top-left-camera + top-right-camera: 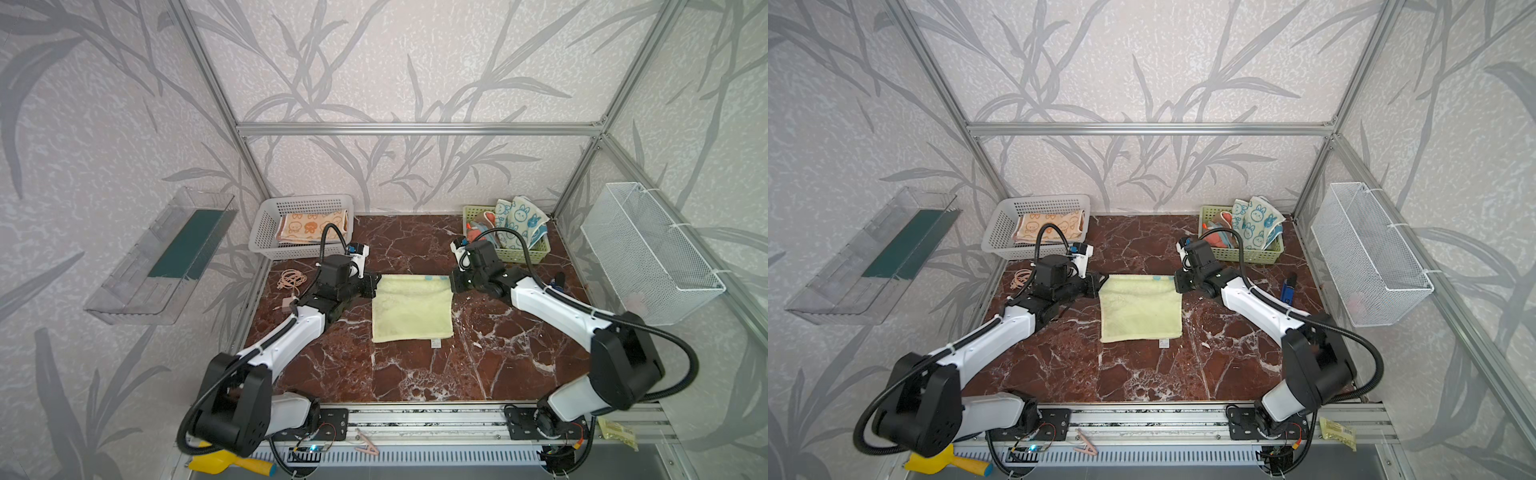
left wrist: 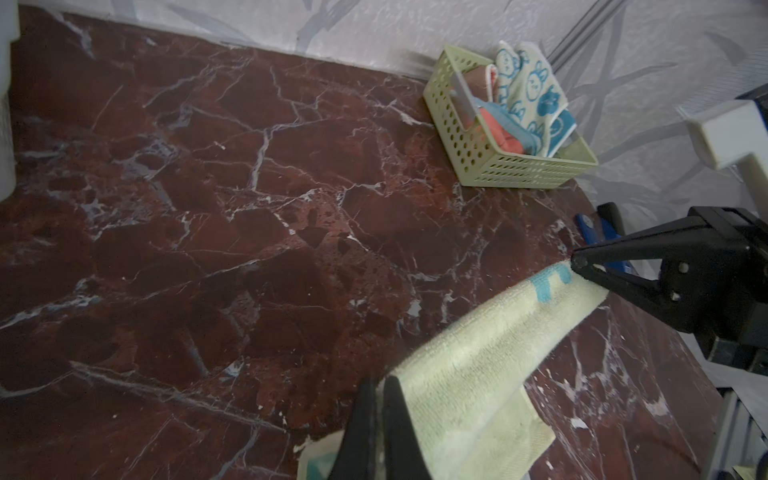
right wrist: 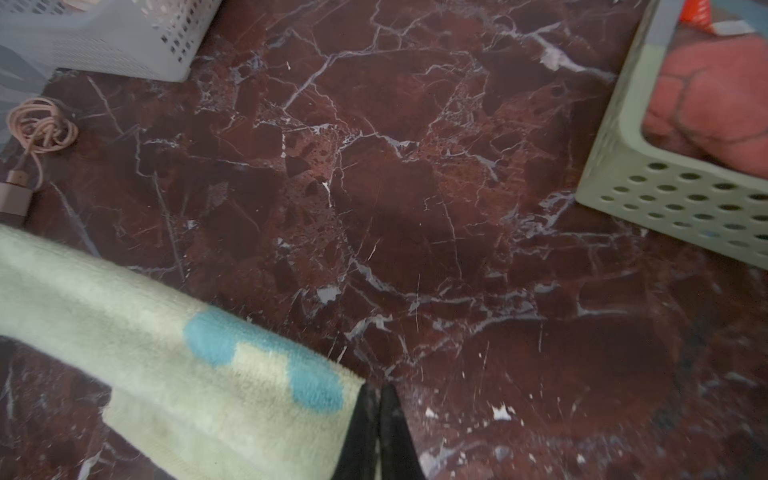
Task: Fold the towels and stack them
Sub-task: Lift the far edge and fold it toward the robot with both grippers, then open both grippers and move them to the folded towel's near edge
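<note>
A pale cream-yellow towel (image 1: 411, 307) with teal patches lies in the middle of the marble table in both top views. Its far edge is stretched between my two grippers. My left gripper (image 2: 380, 384) is shut on the far left corner (image 1: 377, 283). My right gripper (image 3: 380, 390) is shut on the far right corner (image 1: 451, 282), next to the teal marks. In the left wrist view a lower layer of the towel shows under the raised edge. An orange bunny towel (image 1: 311, 226) lies folded in the white basket (image 1: 266, 237). A white towel with blue bunnies (image 1: 519, 220) and a salmon one (image 1: 478, 235) stick out of the green basket (image 1: 528, 253).
A coiled pink cable (image 1: 291, 280) lies left of my left arm. A blue object (image 1: 1287, 286) lies behind my right arm. A white wire basket (image 1: 648, 249) hangs on the right wall, a clear shelf (image 1: 166, 253) on the left. A small label (image 1: 435, 343) sticks out at the towel's near edge.
</note>
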Tool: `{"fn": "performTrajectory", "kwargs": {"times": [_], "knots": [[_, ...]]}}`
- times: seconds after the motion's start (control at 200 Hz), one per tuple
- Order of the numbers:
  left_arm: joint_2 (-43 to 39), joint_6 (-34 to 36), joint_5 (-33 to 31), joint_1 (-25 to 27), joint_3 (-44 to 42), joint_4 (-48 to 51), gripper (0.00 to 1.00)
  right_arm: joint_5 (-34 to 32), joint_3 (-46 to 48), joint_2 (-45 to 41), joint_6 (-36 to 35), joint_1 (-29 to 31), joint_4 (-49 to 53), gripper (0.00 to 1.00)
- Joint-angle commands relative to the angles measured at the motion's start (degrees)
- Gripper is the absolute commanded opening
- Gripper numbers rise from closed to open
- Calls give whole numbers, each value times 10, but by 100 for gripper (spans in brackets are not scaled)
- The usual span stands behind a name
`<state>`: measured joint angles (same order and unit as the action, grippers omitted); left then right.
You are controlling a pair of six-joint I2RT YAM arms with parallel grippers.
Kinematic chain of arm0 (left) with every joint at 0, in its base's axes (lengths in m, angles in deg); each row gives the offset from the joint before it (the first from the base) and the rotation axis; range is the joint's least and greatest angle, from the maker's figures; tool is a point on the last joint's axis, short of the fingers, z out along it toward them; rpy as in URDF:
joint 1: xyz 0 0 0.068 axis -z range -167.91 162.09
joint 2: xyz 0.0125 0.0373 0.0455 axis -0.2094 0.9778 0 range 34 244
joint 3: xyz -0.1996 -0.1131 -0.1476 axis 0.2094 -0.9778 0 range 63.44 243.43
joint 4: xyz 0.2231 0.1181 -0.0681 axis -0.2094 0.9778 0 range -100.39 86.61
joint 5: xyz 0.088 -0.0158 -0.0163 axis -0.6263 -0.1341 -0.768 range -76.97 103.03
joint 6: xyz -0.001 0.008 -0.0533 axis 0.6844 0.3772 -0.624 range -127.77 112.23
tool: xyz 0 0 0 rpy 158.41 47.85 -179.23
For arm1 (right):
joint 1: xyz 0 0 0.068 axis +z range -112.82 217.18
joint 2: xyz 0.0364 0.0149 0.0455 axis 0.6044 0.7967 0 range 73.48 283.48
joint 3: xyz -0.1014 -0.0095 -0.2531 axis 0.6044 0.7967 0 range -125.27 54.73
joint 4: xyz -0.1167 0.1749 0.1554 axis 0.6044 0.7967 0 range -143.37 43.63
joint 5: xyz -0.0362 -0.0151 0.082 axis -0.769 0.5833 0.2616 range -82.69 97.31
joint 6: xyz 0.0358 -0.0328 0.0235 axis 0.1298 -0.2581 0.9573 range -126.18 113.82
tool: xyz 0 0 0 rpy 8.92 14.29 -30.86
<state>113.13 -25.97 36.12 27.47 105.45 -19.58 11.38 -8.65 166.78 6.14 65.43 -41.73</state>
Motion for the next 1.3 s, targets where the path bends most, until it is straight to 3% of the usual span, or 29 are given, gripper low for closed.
{"fn": "performTrajectory", "kwargs": {"times": [0.0,0.15,0.285,0.825,1.015,1.27,1.295], "knots": [[92,-18,27,-27,56,-109,0,20,-59,69,-30,-25,-61,0],[215,-49,75,-51,121,-173,0,23,-113,144,-50,-35,-95,0],[248,-45,77,-62,131,-195,0,33,-112,156,-57,-39,-113,0],[127,-29,74,-67,-57,-230,0,97,63,19,-30,-34,-120,0],[77,-21,53,-59,-109,-218,0,92,105,-28,-29,-15,-99,0],[70,-38,42,-56,-150,-220,0,109,145,-12,-34,-10,-109,0],[69,-40,41,-55,-153,-219,5,113,144,-6,-35,-11,-109,0]]}}
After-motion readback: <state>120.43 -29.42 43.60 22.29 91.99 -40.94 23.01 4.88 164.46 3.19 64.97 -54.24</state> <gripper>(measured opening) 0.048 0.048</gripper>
